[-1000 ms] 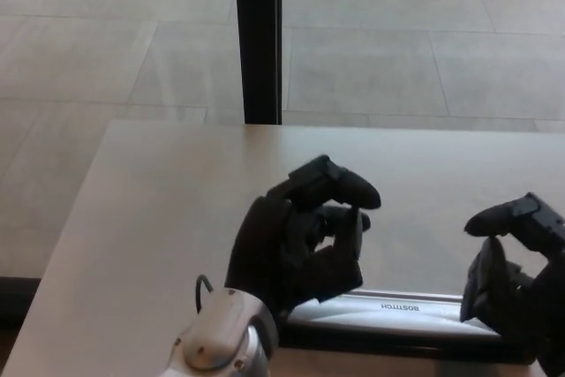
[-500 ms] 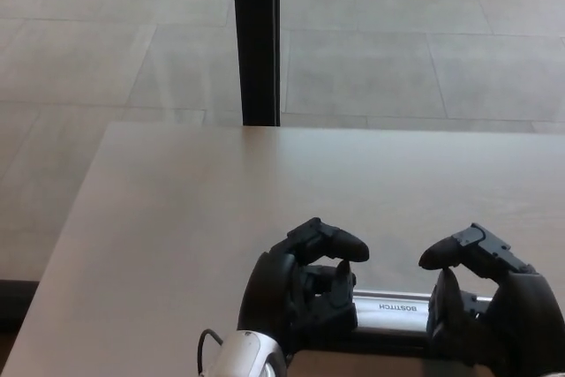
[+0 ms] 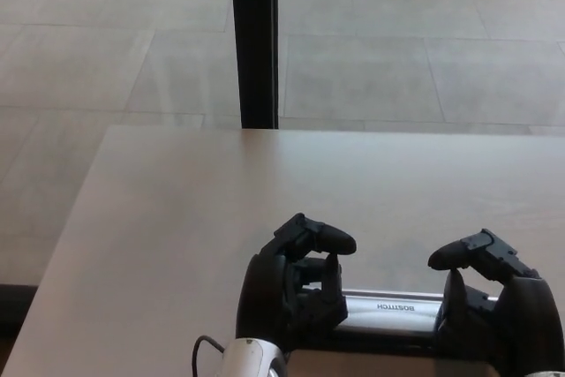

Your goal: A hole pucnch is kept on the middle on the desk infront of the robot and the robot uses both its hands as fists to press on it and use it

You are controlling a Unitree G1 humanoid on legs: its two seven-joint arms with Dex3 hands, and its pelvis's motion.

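Your left hand [image 3: 296,284] and right hand [image 3: 494,302], both curled into fists, are coming down towards the hole punch [image 3: 393,311] at the desk's [image 3: 177,218] near edge, so pressing can begin.

left hand [image 3: 296,293] and right hand [image 3: 494,306] low, side by side, fingers curled into fists.

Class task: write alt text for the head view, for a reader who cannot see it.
Two black robot hands, left and right, curled into fists, are coming down towards a long silver metal hole punch at the near edge of a pale wooden desk. Beyond stand a black vertical post and grey tiled floor.
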